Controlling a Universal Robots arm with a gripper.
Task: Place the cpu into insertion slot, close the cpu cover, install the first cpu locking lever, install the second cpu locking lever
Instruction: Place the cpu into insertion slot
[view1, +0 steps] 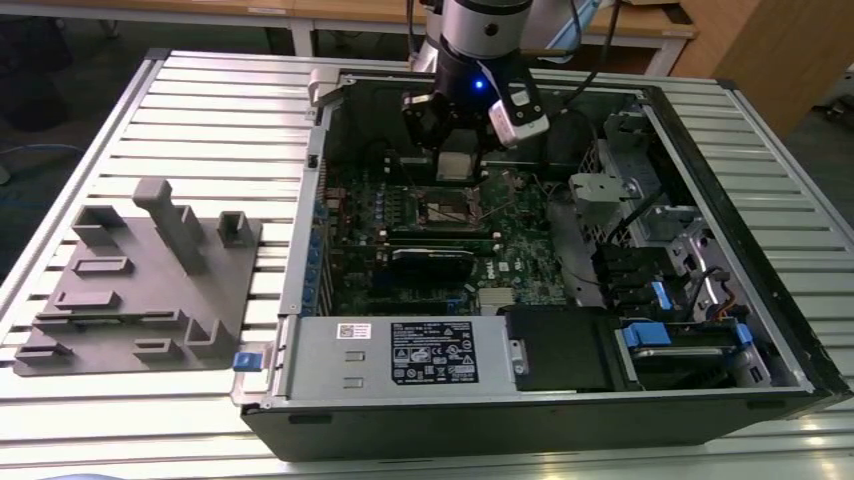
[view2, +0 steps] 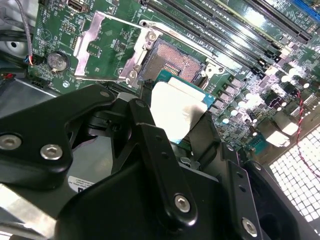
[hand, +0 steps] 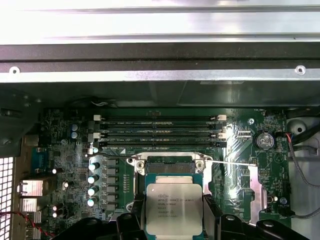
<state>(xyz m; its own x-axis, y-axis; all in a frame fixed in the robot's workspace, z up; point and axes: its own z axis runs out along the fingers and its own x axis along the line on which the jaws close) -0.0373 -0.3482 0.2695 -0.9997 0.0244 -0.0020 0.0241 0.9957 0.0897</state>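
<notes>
My gripper (view1: 458, 168) is shut on the cpu (view1: 458, 165), a silvery square chip, and holds it just above the green motherboard inside the open computer case. In both wrist views the cpu (hand: 173, 207) (view2: 177, 112) hangs a little off the insertion slot (hand: 170, 167) (view2: 175, 62), whose dark square centre is partly hidden behind the chip. Black fingers (hand: 215, 222) clamp the chip's two opposite edges. The cpu cover (view2: 86, 42) (hand: 255, 185), a silver frame, lies swung open beside the slot. Thin wire levers (hand: 230, 163) stick out at the slot's sides.
Long memory slots (hand: 160, 127) run beside the socket, with a row of capacitors (hand: 92, 180) nearby. The case wall (view1: 310, 200) rises at the exterior view's left, and a labelled power supply box (view1: 400, 350) sits in front. A grey fixture block (view1: 140, 280) rests on the slatted table.
</notes>
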